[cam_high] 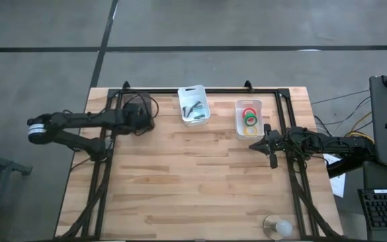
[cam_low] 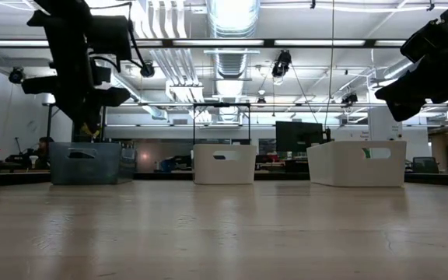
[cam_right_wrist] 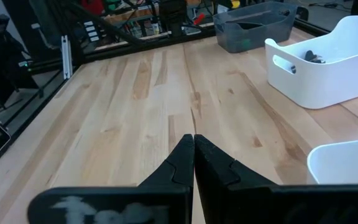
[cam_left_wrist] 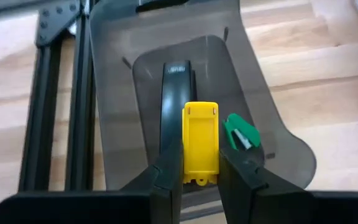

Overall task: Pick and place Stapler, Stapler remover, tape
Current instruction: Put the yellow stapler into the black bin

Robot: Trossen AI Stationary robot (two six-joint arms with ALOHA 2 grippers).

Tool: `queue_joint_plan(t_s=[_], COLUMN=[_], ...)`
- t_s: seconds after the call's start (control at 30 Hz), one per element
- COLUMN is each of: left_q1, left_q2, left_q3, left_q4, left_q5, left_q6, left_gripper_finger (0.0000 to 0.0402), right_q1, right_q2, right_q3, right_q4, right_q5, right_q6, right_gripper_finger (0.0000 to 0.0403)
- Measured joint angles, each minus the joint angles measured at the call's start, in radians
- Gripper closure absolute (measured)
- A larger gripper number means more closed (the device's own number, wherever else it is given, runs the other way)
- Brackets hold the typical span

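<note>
Bare wood table point(cam_high: 200, 181) spreads wide before three far-edge bins point(cam_high: 194, 105)

Yellow stapler point(cam_left_wrist: 200, 144) over grey bin point(cam_left_wrist: 272, 134) (tape rolls point(cam_high: 250, 119) in white bin point(cam_high: 239, 128))

A pale wood-plank counter point(cam_high: 200, 175) is seen set on a grey concrete floor point(cam_high: 180, 27) crossed by dark seams. Beyond it, an open workshop is lit by long ceiling lights point(cam_low: 232, 12), with exposed ducts point(cam_low: 228, 62) overhead, monitors point(cam_low: 298, 136) on distant desks, and a person point(cam_low: 43, 149) seated at far left.
</note>
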Motion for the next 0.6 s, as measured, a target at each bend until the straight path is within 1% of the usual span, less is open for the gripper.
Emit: queue_joint_plan(t_s=[0.1, 0.3, 0.47, 0.6], left_q1=[0.034, 0.062, 0.077, 0.080], left_q2=[0.001, 0.001, 0.003, 0.005], left_q3=[-0.002, -0.002, -0.002, -0.016], left_q4=[0.006, 0.068, 0.097, 0.108], left_q5=[0.039, 0.050, 0.066, 0.077], left_q6=[0.004, 0.063, 0.076, 0.083], left_gripper_finger=[0.0323, 0.0312, 0.0283, 0.0247], right_q1=[0.000, 0.000, 0.000, 0.000], right_q2=[0.000, 0.000, 0.000, 0.000], right_q3=[0.000, 0.000, 0.000, 0.000], right_q4=[0.000, 0.000, 0.000, 0.000], right_q5=[0.000, 0.000, 0.000, 0.000], right_q6=[0.000, 0.000, 0.000, 0.000], right_gripper_finger=[0.0394, 0.0394, 0.0394, 0.0394])
